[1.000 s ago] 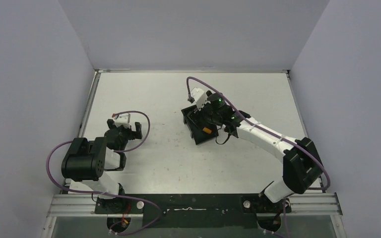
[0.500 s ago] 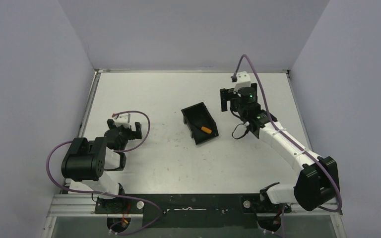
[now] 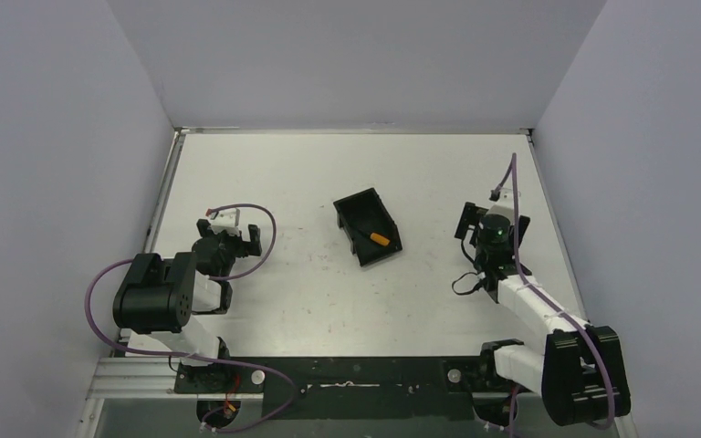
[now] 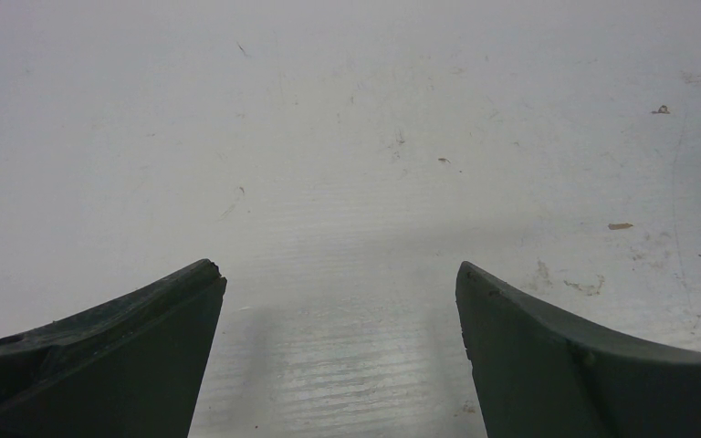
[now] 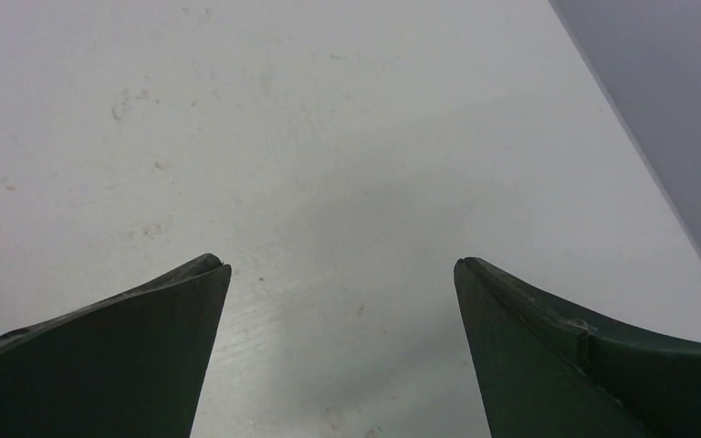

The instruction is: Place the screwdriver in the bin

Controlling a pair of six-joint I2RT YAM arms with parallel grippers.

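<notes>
Screwdriver lay in the bin, job seemingly done, so right gripper and left gripper hung released near opposite side edges.

- we read this as a robotics lab test cell, not a home or shop.
- plain pale grey panel walls box in a scuffed flat white tabletop on three sides.
- a black-and-white left robot arm and its right twin stand at the near edge beside a ribbed silver aluminium rail.
- loose purple cables loop off both arms.
</notes>
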